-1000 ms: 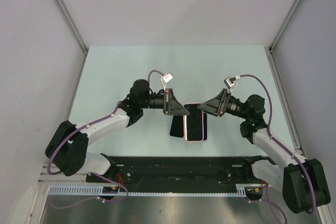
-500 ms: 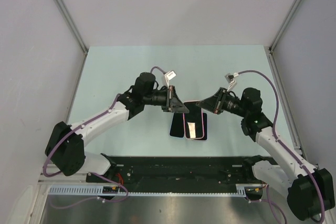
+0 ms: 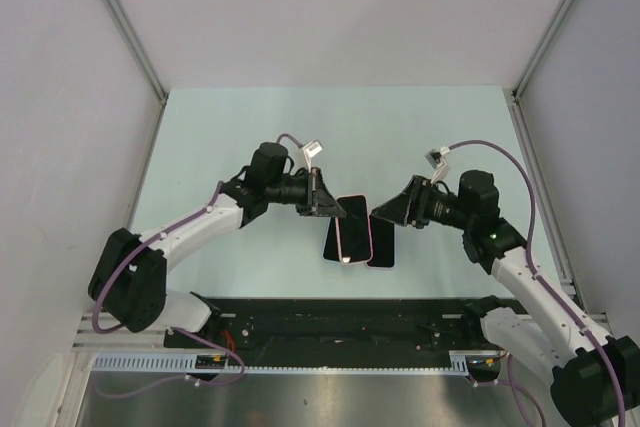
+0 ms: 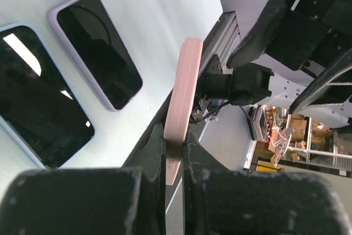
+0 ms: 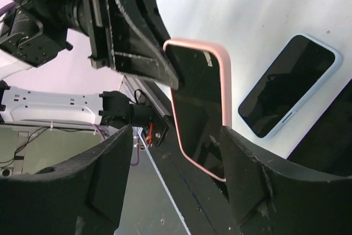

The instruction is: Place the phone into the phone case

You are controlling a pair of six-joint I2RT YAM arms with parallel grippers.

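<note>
My left gripper (image 3: 335, 209) is shut on the left edge of the pink phone case (image 3: 352, 229) and holds it tilted above the table. In the left wrist view the pink phone case (image 4: 184, 89) stands edge-on between the shut jaws of the left gripper (image 4: 175, 141). Two black phones lie flat below it. One phone (image 3: 330, 245) is partly hidden under the case, and the other phone (image 3: 383, 247) lies to its right. My right gripper (image 3: 378, 212) is open beside the case's right edge. In the right wrist view the case (image 5: 198, 108) shows a dark face between the spread fingers of the right gripper (image 5: 176, 136).
The left wrist view shows a lavender-rimmed phone (image 4: 96, 50) and a blue-rimmed phone (image 4: 38, 108) side by side. The black base rail (image 3: 340, 322) runs along the near edge. Grey walls stand on three sides of the pale table (image 3: 330, 137).
The left gripper has lowered the pink case a little and drawn it left, over the left phone. The right gripper has let go of it and moved down a little.
</note>
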